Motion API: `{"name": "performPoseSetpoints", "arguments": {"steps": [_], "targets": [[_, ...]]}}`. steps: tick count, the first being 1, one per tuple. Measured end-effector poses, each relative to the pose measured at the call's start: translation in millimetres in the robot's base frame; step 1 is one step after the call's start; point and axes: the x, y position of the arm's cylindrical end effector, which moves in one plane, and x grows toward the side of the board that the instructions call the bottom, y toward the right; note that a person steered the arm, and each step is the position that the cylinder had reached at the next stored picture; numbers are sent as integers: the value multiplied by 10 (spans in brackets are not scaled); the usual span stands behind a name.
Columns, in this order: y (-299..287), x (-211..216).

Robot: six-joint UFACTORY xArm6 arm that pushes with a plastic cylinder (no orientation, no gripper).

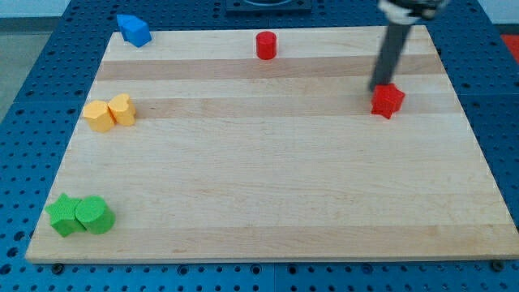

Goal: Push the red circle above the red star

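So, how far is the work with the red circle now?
Nothing looks done yet: the red circle sits near the board's top edge, far to the view's left of the red star. My tip is at the star's upper left edge, away from the circle. Left: reach the circle and push it rightwards until it is above the star.

Tip down at the view's upper right, touching the upper-left side of the red star; star blocks travel toward the view's lower right. Open wood to the tip's left as far as the red circle, which sits well off, up-left near the top edge. Wide bare run below and left of the tip across the board's middle. Far left, well apart: two blue blocks touching at the top corner, two yellow blocks touching, two green blocks touching at the bottom corner.
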Motion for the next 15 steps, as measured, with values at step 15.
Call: {"name": "performPoseSetpoints", "arguments": {"steps": [15], "targets": [[128,-413]]}}
